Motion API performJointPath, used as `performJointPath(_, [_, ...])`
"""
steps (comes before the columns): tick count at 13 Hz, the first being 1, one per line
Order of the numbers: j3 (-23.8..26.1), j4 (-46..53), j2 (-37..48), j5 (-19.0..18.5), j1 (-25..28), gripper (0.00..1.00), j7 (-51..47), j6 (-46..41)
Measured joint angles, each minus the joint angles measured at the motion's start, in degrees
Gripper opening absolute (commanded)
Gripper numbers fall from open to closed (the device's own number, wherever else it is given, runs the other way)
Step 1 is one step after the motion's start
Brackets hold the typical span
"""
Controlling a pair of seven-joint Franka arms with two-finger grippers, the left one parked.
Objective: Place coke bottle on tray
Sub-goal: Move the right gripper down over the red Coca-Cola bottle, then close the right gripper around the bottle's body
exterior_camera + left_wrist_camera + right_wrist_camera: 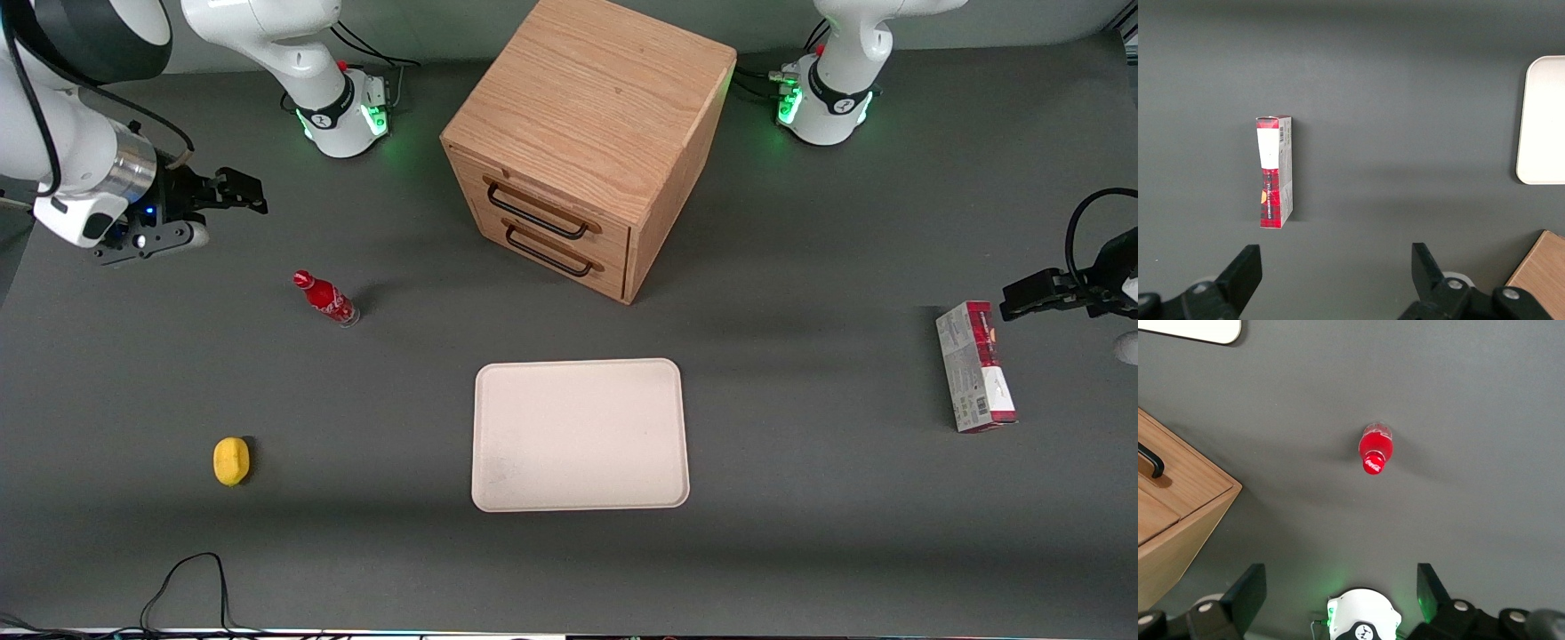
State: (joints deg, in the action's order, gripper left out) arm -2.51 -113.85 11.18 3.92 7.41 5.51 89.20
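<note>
From the front, the whole grey table (800,551) shows at once: one bottle (325,299), one tray (581,435), one wooden cabinet (587,142) with two black-handled drawers, one lemon (231,461) and one red-and-grey carton (975,366). The bottle stands upright on the bare table toward the working arm's end, farther from the camera than the lemon and well apart from the tray. The tray lies flat in front of the cabinet's drawers, nearer the camera, with nothing on it. The carton lies toward the parked arm's end. The gripper (238,190) hangs above the table at the working arm's end, farther from the camera than the bottle and clear of it; the arm reaches in from the edge with its wrist turned so the fingers point nearly straight down at the table.

The working arm's wrist camera looks straight down on the bottle (1375,449), so its red cap and clear base show from above, which the front view does not give. Here the gripper (1341,587) has its two fingers spread wide with nothing between them, the bottle well apart from both. One corner of the tray (1198,330) and part of the cabinet (1175,513) also show.

The parked arm's wrist camera shows only the carton (1275,171), one tray edge (1541,120) and a cabinet corner (1545,273).
</note>
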Motion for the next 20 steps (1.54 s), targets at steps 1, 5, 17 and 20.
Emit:
performJointPath(1, [-0.17, -0.74, 0.45, 0.0, -0.03, 1.0, -0.02, 0.48])
performJointPath(5, [-0.99, -2.19, -0.87, 0.0, -0.14, 1.0, -0.02, 2.63])
performJointPath(17, [-0.85, -20.89, -7.91, 0.0, 1.55, 1.0, 0.02, 29.92])
performJointPath(20, [-0.86, -22.88, -7.91, 0.0, 1.6, 1.0, 0.02, 32.23])
